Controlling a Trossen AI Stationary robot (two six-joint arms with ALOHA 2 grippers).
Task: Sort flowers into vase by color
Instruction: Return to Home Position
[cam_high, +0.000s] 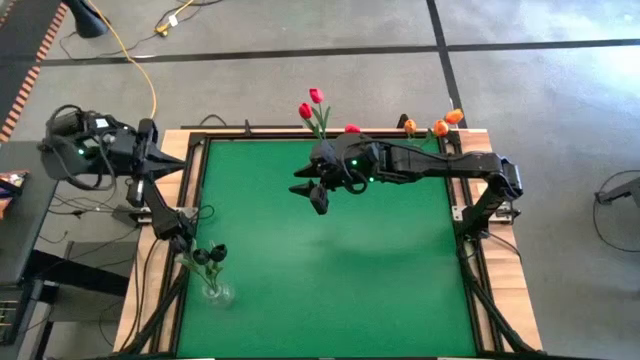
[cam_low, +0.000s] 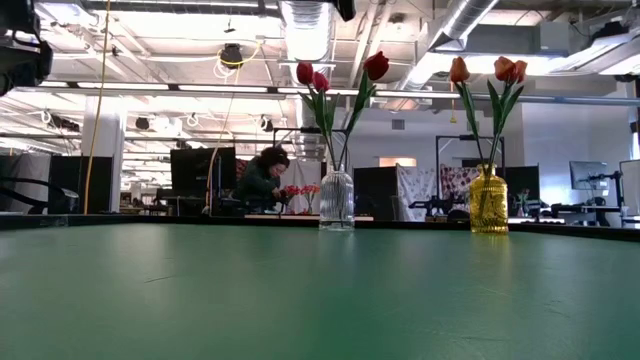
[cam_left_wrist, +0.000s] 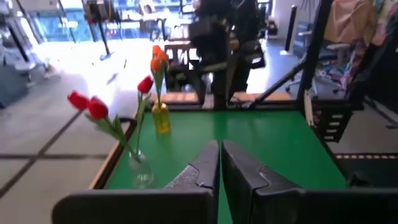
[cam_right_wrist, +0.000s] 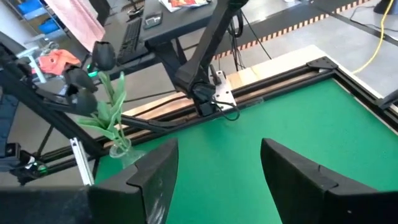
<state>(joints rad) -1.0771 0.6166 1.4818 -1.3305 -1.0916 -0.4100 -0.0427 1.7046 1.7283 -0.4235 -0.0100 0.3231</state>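
From above, the green tabletop (cam_high: 400, 300) reads as a flat, felt-like mat set in a wooden frame. The right gripper (cam_high: 318, 192) hangs over its upper middle at the end of an arm stretched in from the right edge, with its fingers spread and carrying nothing. Every flower in sight already stands in a vase, so I judge the sorting done and a retreat to rest the likely next move. The left arm (cam_high: 100, 150) is folded off the upper-left corner.

The dark tulips (cam_high: 218, 250) stand in a clear vase (cam_high: 216, 292) at lower left. The red tulips (cam_high: 312, 105) are at top centre and the orange tulips (cam_high: 437, 125) at upper right. Each colour sits apart near an edge, probably to keep the bunches distinct and out of the arms' sweep.

At table height, a ribbed glass vase (cam_low: 336, 200) in mid-frame holds the reds. A squat amber vase (cam_low: 488, 200) to its right holds the oranges. The thin green stems lean on the narrow necks, so the smooth bud heads fan outward. A person (cam_low: 262, 178) sits far behind in the room.

The left wrist camera shows the left gripper (cam_left_wrist: 220, 149) with its fingers pressed together and holding nothing, facing the red and orange bunches.

The right wrist camera shows blunt dark fingers held wide with bare green between them. Beyond them are the dark tulips, matte blackish buds with narrow leaves, in their clear vase.
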